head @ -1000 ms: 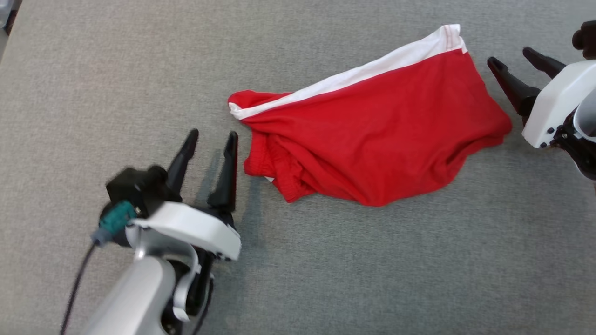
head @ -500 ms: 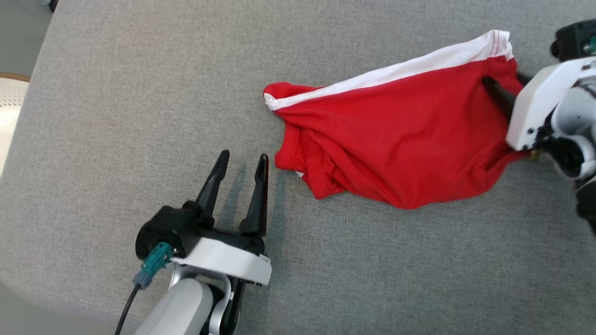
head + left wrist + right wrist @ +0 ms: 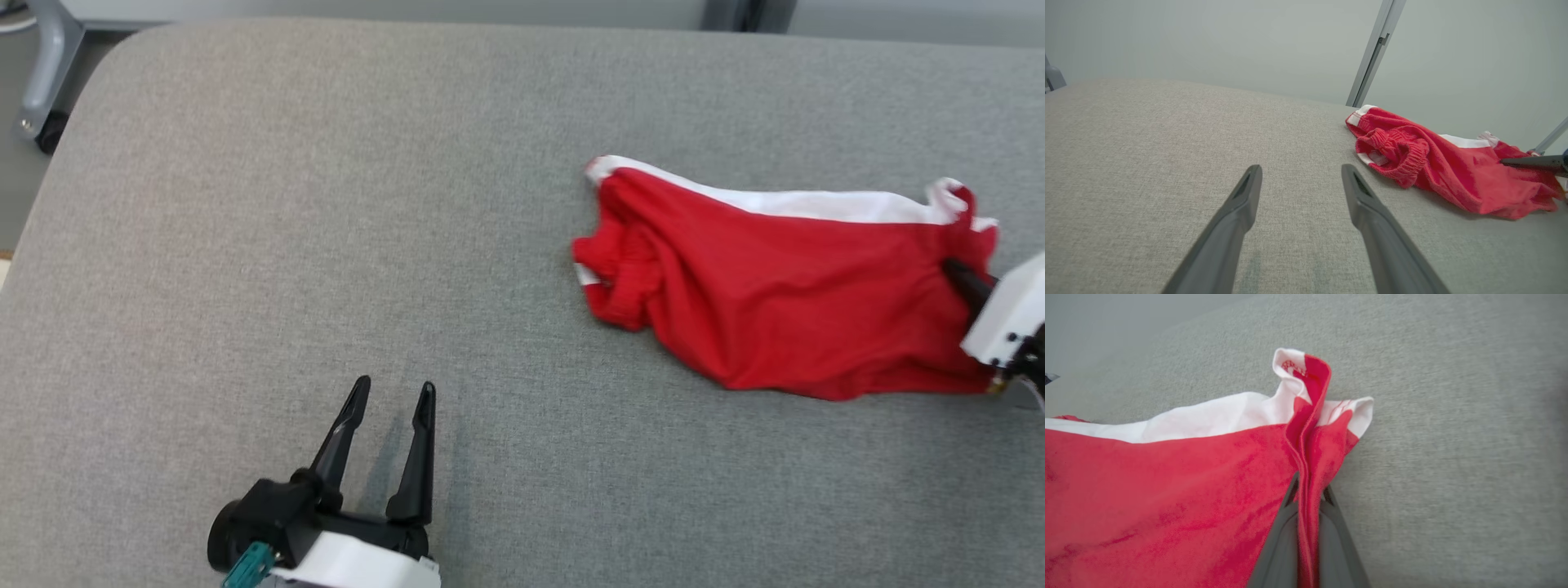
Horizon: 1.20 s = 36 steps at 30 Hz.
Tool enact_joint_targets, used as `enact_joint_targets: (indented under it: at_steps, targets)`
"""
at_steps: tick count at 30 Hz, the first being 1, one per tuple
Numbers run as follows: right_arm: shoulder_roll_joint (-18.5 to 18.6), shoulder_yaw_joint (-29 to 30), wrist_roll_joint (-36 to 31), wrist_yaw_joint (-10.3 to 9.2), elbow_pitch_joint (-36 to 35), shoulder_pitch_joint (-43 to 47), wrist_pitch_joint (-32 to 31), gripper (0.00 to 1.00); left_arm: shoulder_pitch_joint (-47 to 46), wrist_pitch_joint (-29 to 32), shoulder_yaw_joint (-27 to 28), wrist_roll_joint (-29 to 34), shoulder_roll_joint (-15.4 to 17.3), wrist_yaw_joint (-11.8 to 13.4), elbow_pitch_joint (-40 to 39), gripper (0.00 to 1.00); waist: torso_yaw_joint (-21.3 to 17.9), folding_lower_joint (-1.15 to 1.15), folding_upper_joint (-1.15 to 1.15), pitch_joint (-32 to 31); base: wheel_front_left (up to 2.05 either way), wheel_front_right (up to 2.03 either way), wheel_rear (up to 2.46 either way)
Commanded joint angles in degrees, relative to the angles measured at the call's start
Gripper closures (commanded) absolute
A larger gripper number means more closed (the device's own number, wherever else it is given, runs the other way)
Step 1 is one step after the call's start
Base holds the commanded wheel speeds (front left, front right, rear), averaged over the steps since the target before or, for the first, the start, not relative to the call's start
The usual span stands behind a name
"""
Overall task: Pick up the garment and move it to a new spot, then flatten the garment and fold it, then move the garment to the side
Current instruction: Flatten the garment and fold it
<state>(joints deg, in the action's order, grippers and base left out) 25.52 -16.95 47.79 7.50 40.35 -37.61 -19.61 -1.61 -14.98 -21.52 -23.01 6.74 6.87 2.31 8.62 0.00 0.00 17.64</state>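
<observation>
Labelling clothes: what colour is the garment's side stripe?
White stripe on the red garment; head view shows it best.

- The right tool (image 3: 1309, 486) rises from the bottom edge, its two dark grey fingers (image 3: 1280, 539) pressed together with a ridge of red cloth pinched between them.
- The garment (image 3: 1167, 477) is red and spreads from the grip out to the left edge.
- A white band (image 3: 1208, 414) runs along its upper edge and ends in a curled, bunched corner above the fingertips.
- The table (image 3: 1453, 457) beneath is covered in grey woven fabric.
</observation>
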Motion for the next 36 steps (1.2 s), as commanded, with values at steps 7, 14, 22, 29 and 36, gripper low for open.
enact_joint_targets:
  at_steps: [7,14,22,29,36]
  targets:
    - [-1.05,6.15,2.13,-0.01,-1.93,0.09,2.51,1.00,4.98,-0.27,3.96,2.49,-2.59,-3.64,-1.84,0.00,-0.08,0.00,0.00,-3.22,0.00,0.00,0.00]
    - [-10.91,5.66,4.02,-0.01,-16.38,3.25,-1.22,1.00,6.39,-0.27,5.58,2.86,-3.70,-4.88,-2.39,0.00,1.84,0.00,0.00,-2.58,0.00,0.00,0.00]
    - [-21.89,7.89,-10.41,0.00,-12.45,1.67,2.55,1.00,3.61,-0.26,1.92,0.56,-3.71,-4.38,-1.70,0.00,5.63,0.00,0.00,-1.17,0.00,0.00,0.00]
    - [-22.45,3.77,-10.76,0.00,-7.84,2.68,8.27,1.00,4.35,-0.26,2.02,-0.04,-3.76,-3.78,-1.11,0.00,7.79,0.00,0.00,-2.99,0.00,0.00,0.00]
    - [-22.47,-5.63,-10.23,0.00,-6.30,3.01,15.44,0.00,5.42,-0.26,2.25,-0.43,-3.75,-4.07,-0.51,0.00,6.20,0.00,0.00,-5.28,0.00,0.00,0.00]
